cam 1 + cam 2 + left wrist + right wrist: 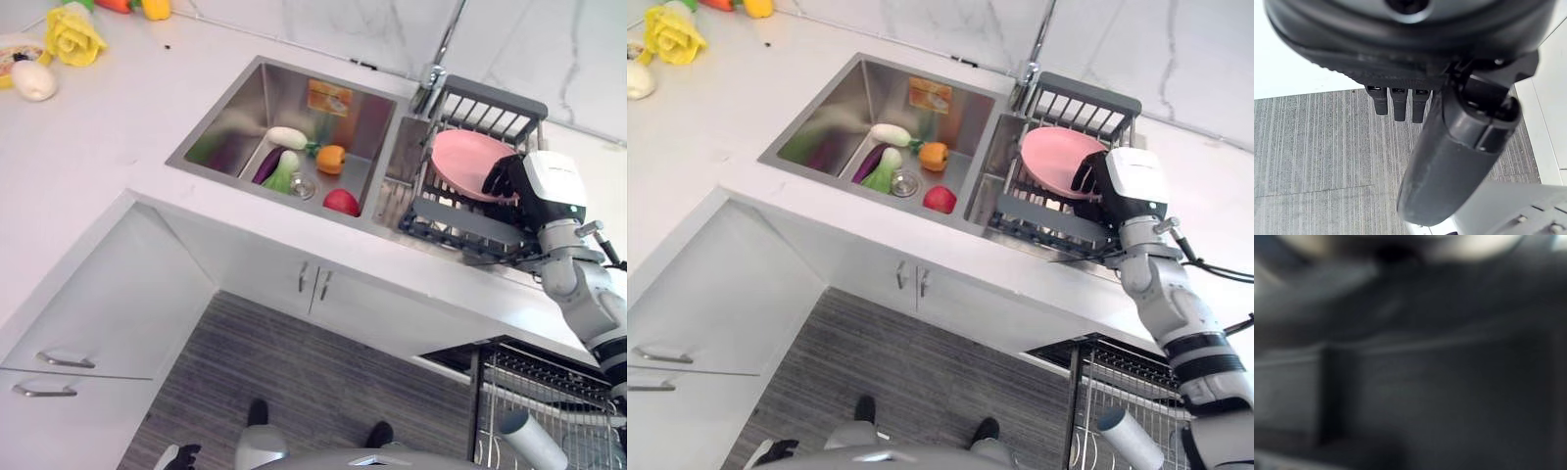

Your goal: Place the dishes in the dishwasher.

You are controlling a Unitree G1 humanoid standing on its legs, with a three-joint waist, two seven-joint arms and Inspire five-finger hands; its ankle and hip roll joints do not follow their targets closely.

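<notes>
A pink plate [465, 162] lies tilted, face up, in the dark dish rack [460, 220] to the right of the sink. My right hand [505, 178] is at the plate's right rim, its dark fingers curled over that edge. The dishwasher's wire rack [554, 387] is pulled out below the counter at the lower right, and a grey cup [534, 441] lies in it. My left hand [1396, 105] hangs low over the floor by the cabinets with its fingers straight and nothing in it; it also shows at the lower edge of the left eye view [181, 455].
The steel sink [235, 108] holds toy vegetables and a red apple [341, 202]. A tap [436, 64] rises behind the rack. A yellow flower [73, 37] and a white egg [34, 80] lie on the far-left counter. White cabinet doors [98, 323] stand below.
</notes>
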